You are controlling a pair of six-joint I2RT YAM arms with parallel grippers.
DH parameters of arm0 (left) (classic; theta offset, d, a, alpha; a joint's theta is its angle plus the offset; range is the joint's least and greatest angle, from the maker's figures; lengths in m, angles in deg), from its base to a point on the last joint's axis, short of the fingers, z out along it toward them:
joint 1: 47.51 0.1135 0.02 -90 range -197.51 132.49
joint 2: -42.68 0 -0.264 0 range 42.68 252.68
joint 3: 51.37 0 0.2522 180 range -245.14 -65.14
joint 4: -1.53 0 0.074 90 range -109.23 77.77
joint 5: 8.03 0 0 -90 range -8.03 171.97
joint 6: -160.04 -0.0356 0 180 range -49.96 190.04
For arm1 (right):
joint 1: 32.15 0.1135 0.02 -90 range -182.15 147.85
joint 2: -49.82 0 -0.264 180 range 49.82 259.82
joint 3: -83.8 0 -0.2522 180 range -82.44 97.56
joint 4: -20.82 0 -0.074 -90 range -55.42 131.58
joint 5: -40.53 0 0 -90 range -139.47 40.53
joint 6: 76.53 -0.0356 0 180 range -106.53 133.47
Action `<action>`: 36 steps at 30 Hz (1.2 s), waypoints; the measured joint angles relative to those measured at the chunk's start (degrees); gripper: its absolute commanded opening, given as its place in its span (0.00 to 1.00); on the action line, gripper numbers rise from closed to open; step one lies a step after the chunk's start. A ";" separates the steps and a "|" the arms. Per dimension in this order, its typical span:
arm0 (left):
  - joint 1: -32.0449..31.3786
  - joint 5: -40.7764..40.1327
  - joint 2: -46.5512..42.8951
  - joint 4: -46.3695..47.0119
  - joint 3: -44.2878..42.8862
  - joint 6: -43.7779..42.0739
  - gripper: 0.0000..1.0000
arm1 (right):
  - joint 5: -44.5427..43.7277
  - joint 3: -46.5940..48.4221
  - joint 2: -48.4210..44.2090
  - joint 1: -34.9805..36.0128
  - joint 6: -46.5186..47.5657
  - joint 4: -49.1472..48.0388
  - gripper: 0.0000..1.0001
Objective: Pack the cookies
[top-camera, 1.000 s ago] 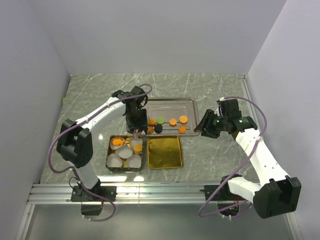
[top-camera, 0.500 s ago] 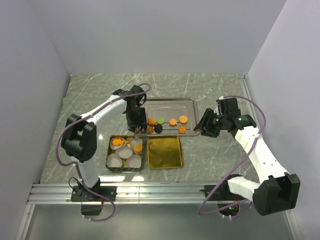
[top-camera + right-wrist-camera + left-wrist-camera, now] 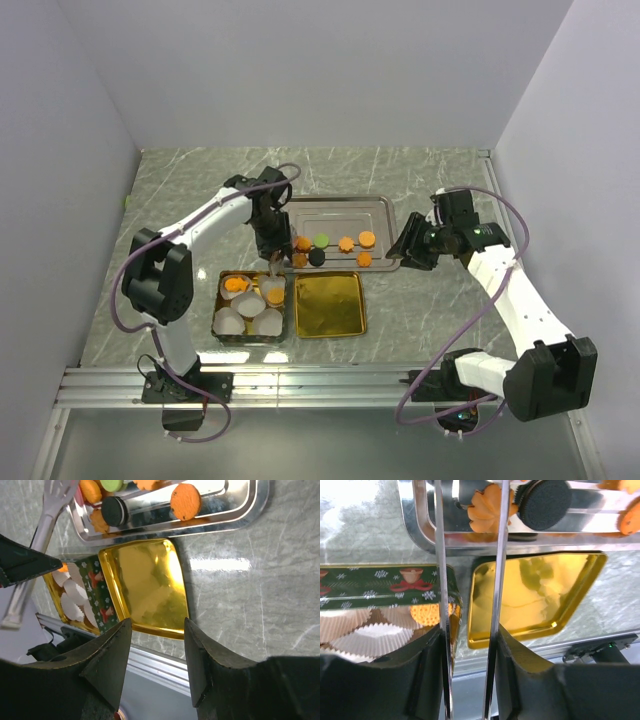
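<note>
Several cookies lie on the silver tray (image 3: 340, 206): orange discs and flowers (image 3: 367, 238), a green one (image 3: 321, 240) and a black one (image 3: 317, 256). Two orange cookies (image 3: 236, 284) sit in paper cups in the box (image 3: 222, 300). My left gripper (image 3: 268, 242) is shut on metal tongs (image 3: 440, 555). Their blades stand apart over the tray's near-left corner, framing an orange flower cookie (image 3: 485, 507) beside the black one (image 3: 543, 502). My right gripper (image 3: 408, 252) is open and empty by the tray's right end, above the table in its own view (image 3: 157, 625).
A gold lid (image 3: 330, 305) lies right of the box, seen also in the right wrist view (image 3: 150, 585). White pleated cups (image 3: 250, 308) fill the box, whose wall has a green Christmas pattern (image 3: 380, 585). Walls stand on three sides, and a rail (image 3: 320, 385) runs along the near edge.
My left gripper with the tongs has shifted slightly from over the box toward the tray's near-left corner. My right gripper has edged a little toward the tray.
</note>
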 measured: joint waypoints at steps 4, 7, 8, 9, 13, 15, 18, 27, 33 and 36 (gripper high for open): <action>0.39 -0.68 -0.13 -2.21 -4.79 -0.07 0.42 | 0.39 1.11 0.63 -0.02 0.55 0.17 0.54; 0.70 -1.55 -1.11 -3.32 -8.09 -0.26 0.42 | 0.55 2.34 0.90 -0.02 0.98 0.46 0.54; 0.74 -1.97 -1.86 -3.69 -8.74 -0.28 0.42 | 0.55 2.78 0.92 -0.02 1.16 0.52 0.54; 0.85 -2.27 -2.69 -4.02 -9.09 -0.31 0.42 | 0.57 3.17 0.96 -0.02 1.31 0.59 0.54; 1.09 -3.58 -7.76 -5.95 -8.50 -0.68 0.43 | 0.72 4.20 1.22 -0.02 1.81 0.79 0.54; 1.07 -4.04 -10.84 -6.51 -6.80 -0.68 0.46 | 0.98 4.20 1.40 -0.02 1.88 0.90 0.54; 1.07 -3.96 -15.87 -6.71 -2.19 -0.70 0.48 | 1.44 4.20 1.88 -0.02 1.86 0.87 0.54; 0.90 -1.27 -16.76 -5.60 6.67 -0.72 0.52 | 2.32 4.20 2.38 -0.02 1.73 0.59 0.54; -1.03 -0.57 -10.49 -4.09 4.92 -1.44 0.52 | 2.27 2.95 2.05 -0.02 1.68 -0.02 0.54; -2.43 -0.50 -7.08 -3.93 2.32 -1.62 0.53 | 2.23 1.75 1.57 -0.02 1.51 -0.07 0.54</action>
